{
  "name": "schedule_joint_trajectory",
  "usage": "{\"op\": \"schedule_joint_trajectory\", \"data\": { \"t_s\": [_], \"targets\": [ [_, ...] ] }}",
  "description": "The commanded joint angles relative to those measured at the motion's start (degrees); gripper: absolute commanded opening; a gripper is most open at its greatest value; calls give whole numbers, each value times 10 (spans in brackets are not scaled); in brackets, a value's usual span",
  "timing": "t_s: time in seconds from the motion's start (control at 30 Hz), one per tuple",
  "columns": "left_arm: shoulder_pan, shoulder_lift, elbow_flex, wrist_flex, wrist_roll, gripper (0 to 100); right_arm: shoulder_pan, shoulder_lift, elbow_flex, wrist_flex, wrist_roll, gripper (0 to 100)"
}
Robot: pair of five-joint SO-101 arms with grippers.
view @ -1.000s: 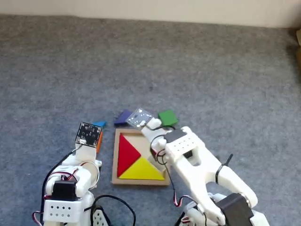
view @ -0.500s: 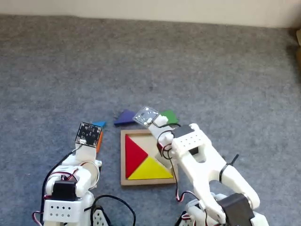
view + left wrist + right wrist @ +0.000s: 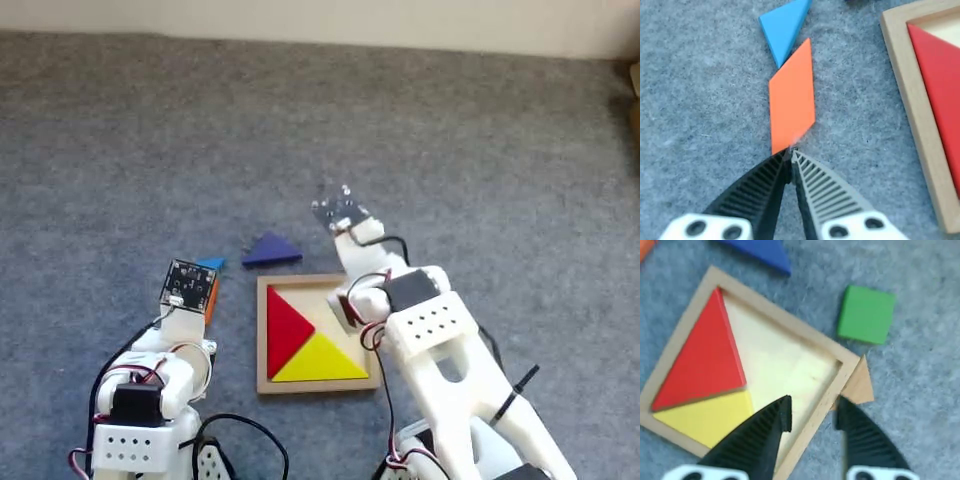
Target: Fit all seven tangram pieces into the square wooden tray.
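no legible text, labels or numbers, none on the wooden tray [image 3: 262, 335], none on the tangram pieces [image 3: 285, 325]

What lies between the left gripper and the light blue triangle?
The orange parallelogram lies between the left gripper and the light blue triangle; the left wrist view shows this.

The left claw [image 3: 791, 152] is pinched together (tips touching) at lower left; the right claw [image 3: 812, 409] gapes on its outstretched arm [image 3: 440, 340].
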Motion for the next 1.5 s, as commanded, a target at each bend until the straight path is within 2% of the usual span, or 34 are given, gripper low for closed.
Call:
{"op": "schedule_joint_trajectory", "data": {
  "t_s": [0.0,0.37,0.87,0.97,1.47],
  "targets": [
    [-6,-28,12,3,-4,8,4,-24,-59,6,-29,303],
    [-6,-28,12,3,-4,8,-4,-6,-129,0,-32,310],
    [-6,-28,12,3,-4,8,1,345,-331,1,-27,310],
    [-6,-28,12,3,-4,8,8,397,-368,4,11,310],
    [-6,-28,12,3,-4,8,44,504,-393,6,22,307]
  ]
}}
